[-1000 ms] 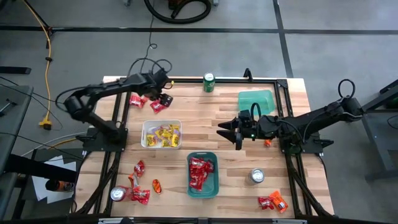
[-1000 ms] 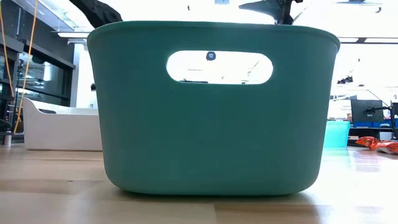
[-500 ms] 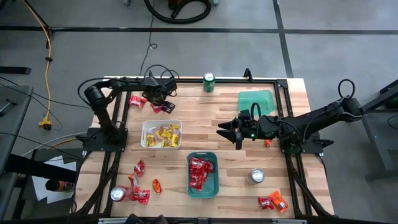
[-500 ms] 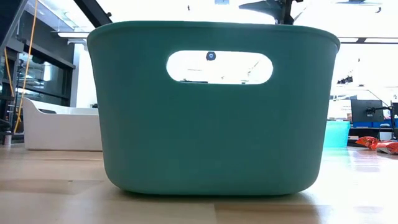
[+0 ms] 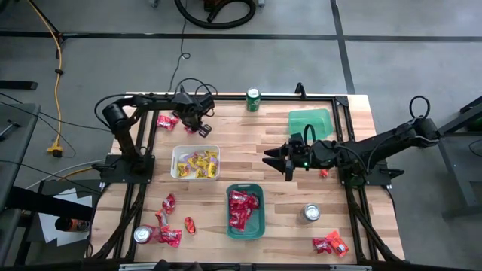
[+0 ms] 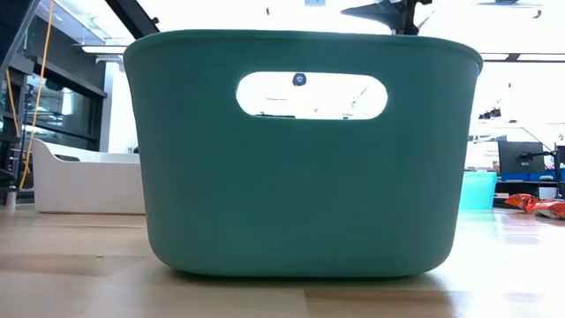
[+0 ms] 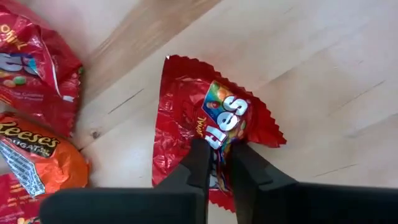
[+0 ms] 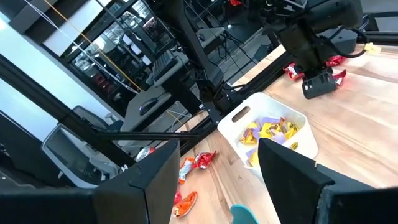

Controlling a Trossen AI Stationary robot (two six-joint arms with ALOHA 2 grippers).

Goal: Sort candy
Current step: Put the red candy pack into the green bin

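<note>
Left tool (image 7: 217, 163) is down at the far left part of the worktop (image 5: 248, 162), its two dark fingers (image 7: 198, 163) pinched together on a red Skittles packet (image 7: 211, 127) that lies flat on the wood. Just beside that packet lie another red Skittles packet (image 7: 34, 68) and an orange Reese's packet (image 7: 40, 152). Right tool (image 5: 271, 159) hangs over the middle of the worktop with its fingers spread apart and nothing between them.

Near the left tool stands a white tray (image 5: 196, 162) holding yellow candy (image 5: 200, 164). Toward the near edge, a teal tray (image 5: 246, 212) holds red candy (image 5: 242, 206). An empty green tray (image 5: 310, 121) sits at the far right, with a green can (image 5: 253, 99) at the far edge. More loose candy (image 5: 166, 222) lies at the near left beside a silver can (image 5: 141, 235), and a few packets (image 5: 330, 244) rest at the near right, close to another silver can (image 5: 311, 213).
</note>
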